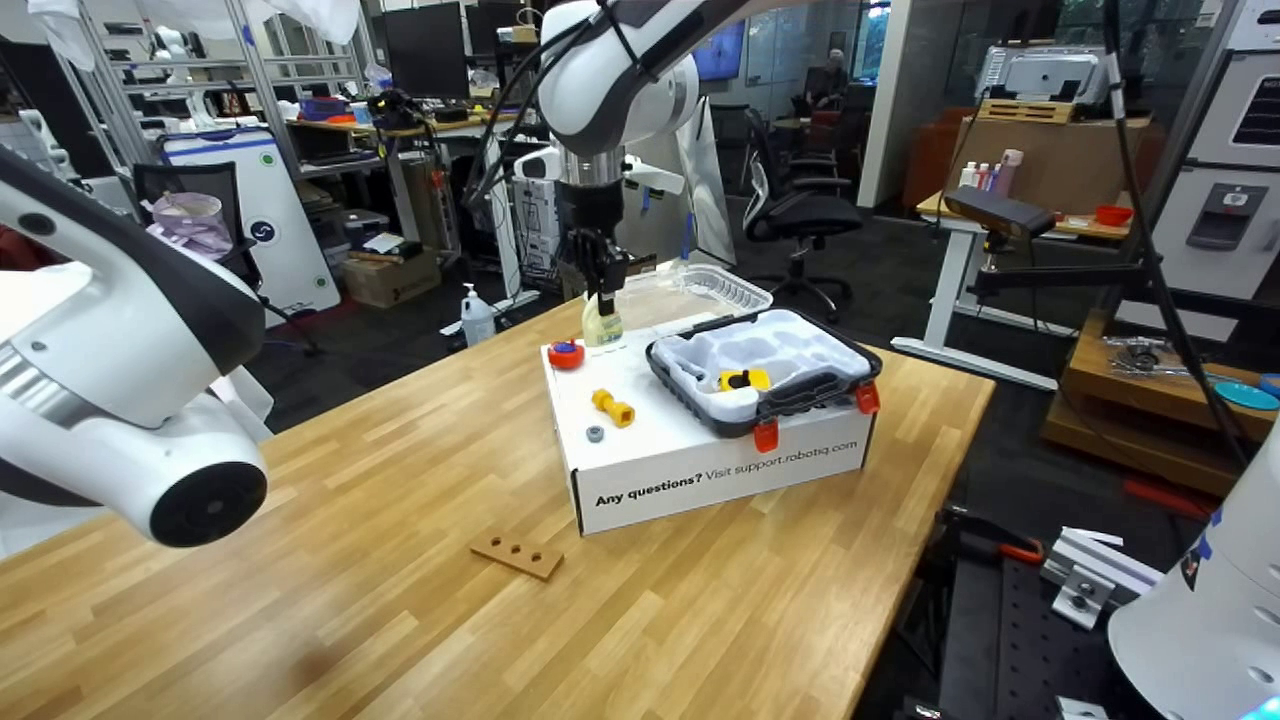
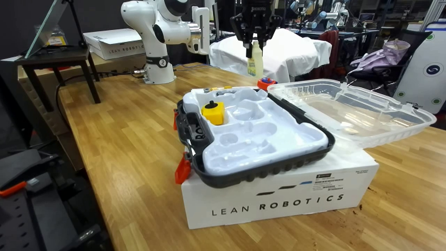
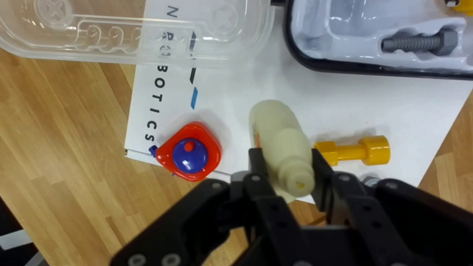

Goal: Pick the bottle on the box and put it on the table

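The bottle is small and pale cream-yellow. It shows in both exterior views and in the wrist view. My gripper points down and is shut on the bottle, one finger on each side of its upper part; it also shows in the wrist view. In an exterior view the bottle's base hangs a little above the box. The bottle is upright or nearly so. The white box lies flat on the light wooden table.
An open black case with a clear lid covers much of the box. A red-and-blue toy, a yellow bolt and a grey nut lie on it. A wooden strip with holes lies before it. Another white arm stands by the table.
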Controlling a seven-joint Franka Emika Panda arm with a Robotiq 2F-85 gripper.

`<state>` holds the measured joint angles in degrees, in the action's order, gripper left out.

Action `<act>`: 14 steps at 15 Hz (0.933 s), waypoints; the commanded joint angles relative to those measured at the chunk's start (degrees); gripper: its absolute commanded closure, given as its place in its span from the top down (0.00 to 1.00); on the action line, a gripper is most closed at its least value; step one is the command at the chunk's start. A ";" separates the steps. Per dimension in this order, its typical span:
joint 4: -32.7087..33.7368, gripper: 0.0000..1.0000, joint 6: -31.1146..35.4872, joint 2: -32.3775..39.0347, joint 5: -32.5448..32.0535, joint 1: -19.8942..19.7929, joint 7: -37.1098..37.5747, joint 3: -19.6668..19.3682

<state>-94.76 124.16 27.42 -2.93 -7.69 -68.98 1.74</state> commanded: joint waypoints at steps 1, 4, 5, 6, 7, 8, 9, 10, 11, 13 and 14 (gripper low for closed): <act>-4.90 0.08 0.41 -4.96 0.41 -0.08 -1.11 0.89; -8.96 0.08 0.61 -10.20 -0.23 0.92 -2.51 1.62; -10.66 0.08 0.93 -12.01 -0.40 1.47 -2.70 1.72; -12.43 0.08 1.23 -13.78 -0.24 1.99 -2.76 1.93; -14.36 0.08 1.75 -15.54 -0.47 2.68 -2.42 1.97; -16.38 0.08 2.33 -17.06 -0.81 3.45 -2.01 1.99; -18.16 0.08 2.65 -18.31 -0.97 4.08 -1.88 1.99; -19.85 0.08 2.73 -19.39 -1.22 4.79 -1.55 2.02; -21.44 0.08 2.81 -20.27 -1.30 5.36 -1.29 2.05; -24.31 0.08 4.30 -21.21 -2.34 6.65 -0.16 2.12; -25.65 0.08 5.76 -21.45 -3.08 7.20 0.51 2.12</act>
<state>-116.02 125.49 8.05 -3.96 -1.61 -69.77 4.13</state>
